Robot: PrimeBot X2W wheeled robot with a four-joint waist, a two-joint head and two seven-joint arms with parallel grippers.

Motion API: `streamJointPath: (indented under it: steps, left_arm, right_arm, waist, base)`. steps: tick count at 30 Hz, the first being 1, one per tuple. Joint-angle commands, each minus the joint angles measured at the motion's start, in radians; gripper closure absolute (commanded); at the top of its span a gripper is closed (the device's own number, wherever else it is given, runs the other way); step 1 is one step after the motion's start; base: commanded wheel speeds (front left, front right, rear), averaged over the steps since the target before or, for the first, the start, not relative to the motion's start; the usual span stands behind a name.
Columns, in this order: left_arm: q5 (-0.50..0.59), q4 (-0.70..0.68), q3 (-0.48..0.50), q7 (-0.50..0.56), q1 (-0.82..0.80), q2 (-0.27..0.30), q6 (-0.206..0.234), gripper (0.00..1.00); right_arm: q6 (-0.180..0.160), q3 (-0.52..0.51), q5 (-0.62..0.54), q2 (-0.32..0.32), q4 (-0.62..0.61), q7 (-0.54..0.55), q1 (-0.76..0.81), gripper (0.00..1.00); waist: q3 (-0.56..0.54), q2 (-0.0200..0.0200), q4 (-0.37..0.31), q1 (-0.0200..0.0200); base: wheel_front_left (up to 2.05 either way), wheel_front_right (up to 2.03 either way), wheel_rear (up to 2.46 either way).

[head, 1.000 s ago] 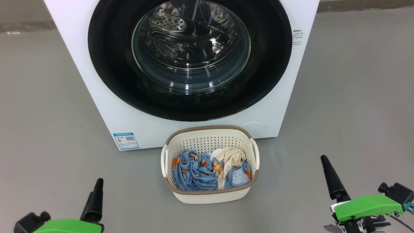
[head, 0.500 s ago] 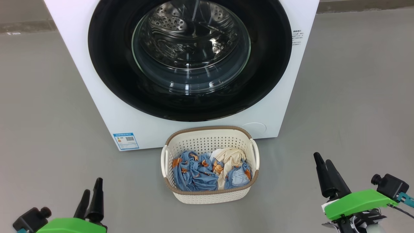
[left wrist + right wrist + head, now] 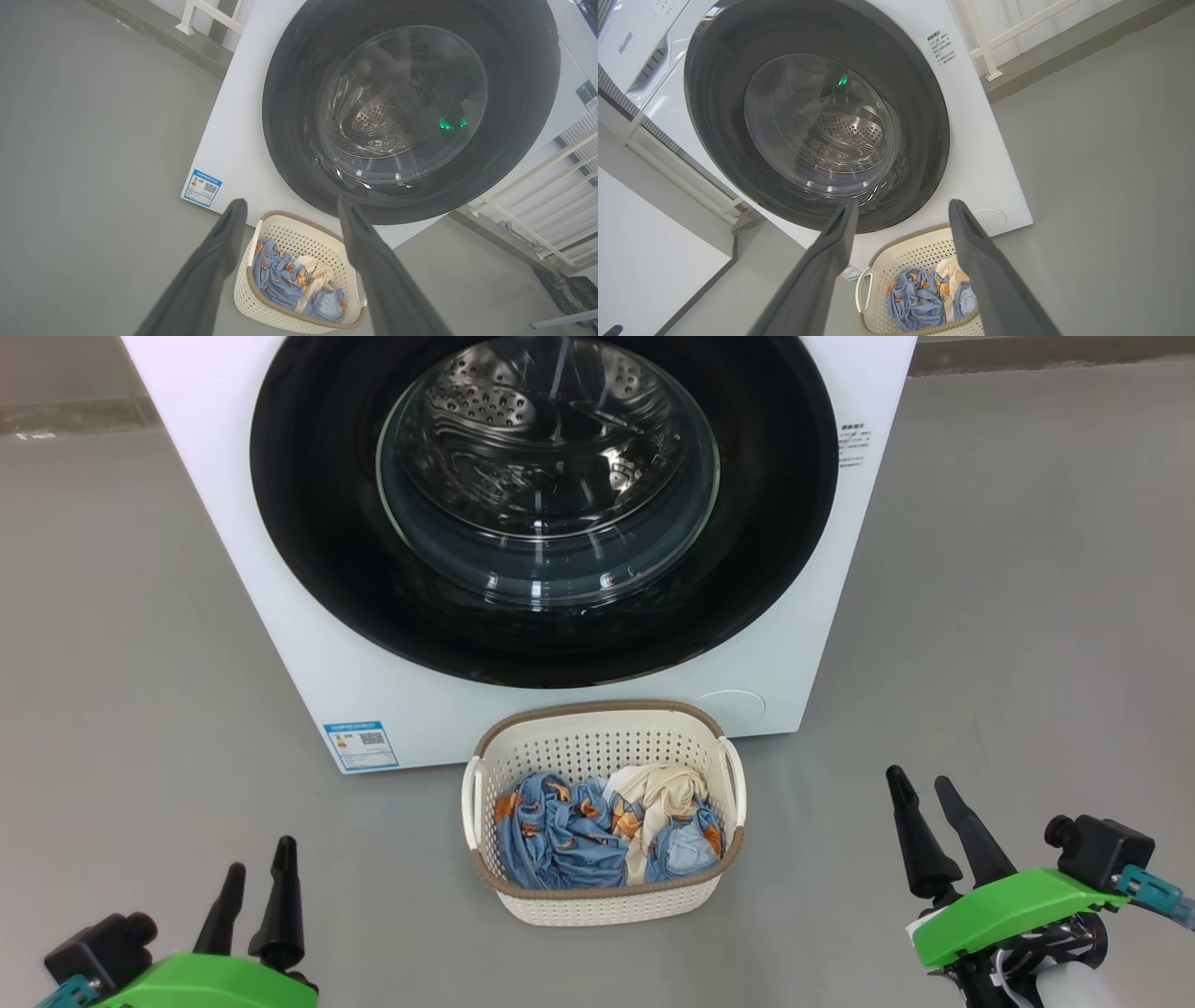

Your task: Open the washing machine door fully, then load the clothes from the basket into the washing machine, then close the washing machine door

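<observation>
The white washing machine [image 3: 233,504] stands ahead with its round black-rimmed glass door [image 3: 546,476] flat against its front. On the floor just before it sits the cream basket [image 3: 602,728], holding blue orange-printed clothes [image 3: 560,831] and a cream-beige garment [image 3: 658,793]. My left gripper [image 3: 257,854] is open at the lower left, well left of the basket. My right gripper [image 3: 920,782] is open at the lower right, apart from the basket. Both wrist views look past spread fingers [image 3: 219,247] [image 3: 971,252] at the door [image 3: 406,102] [image 3: 817,121] and the basket [image 3: 261,294] [image 3: 878,308].
Grey floor [image 3: 1027,616] spreads on both sides of the machine. A blue label sticker [image 3: 360,745] sits low on the washer's front left. White railings [image 3: 537,186] [image 3: 994,42] stand beside the machine, and a white panel [image 3: 649,242] rises in the right wrist view's lower left.
Both grippers have stayed open, fingers still spread. The right gripper has moved left and further forward. The head camera shifted slightly.
</observation>
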Motion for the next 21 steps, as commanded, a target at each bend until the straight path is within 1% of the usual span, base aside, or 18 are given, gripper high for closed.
streamJointPath:
  steps: [1, 10, 21]
  left_arm:
    - [0.034, -0.022, 0.023, -0.016, -0.051, 0.027, -0.002, 0.0]
    - [0.172, -0.025, 0.023, -0.043, -0.056, 0.036, -0.002, 0.0]
    - [0.325, -0.022, 0.042, -0.075, -0.067, 0.035, -0.002, 0.0]
  right_arm:
    - [0.001, 0.025, -0.045, -0.014, -0.027, -0.018, -0.045, 0.0]
    - [0.001, 0.031, -0.198, -0.018, -0.023, -0.044, -0.057, 0.0]
    - [0.001, 0.012, -0.371, -0.008, 0.009, -0.076, -0.073, 0.0]
  waist:
    - [0.0, 0.0, -0.001, -0.0001]
    - [-0.003, 0.0, -0.002, -0.0001]
    - [-0.007, 0.0, -0.007, -0.0001]
  base:
    - [0.0, 0.0, 0.0]
    - [0.0, 0.0, 0.0]
    - [0.0, 0.0, 0.0]
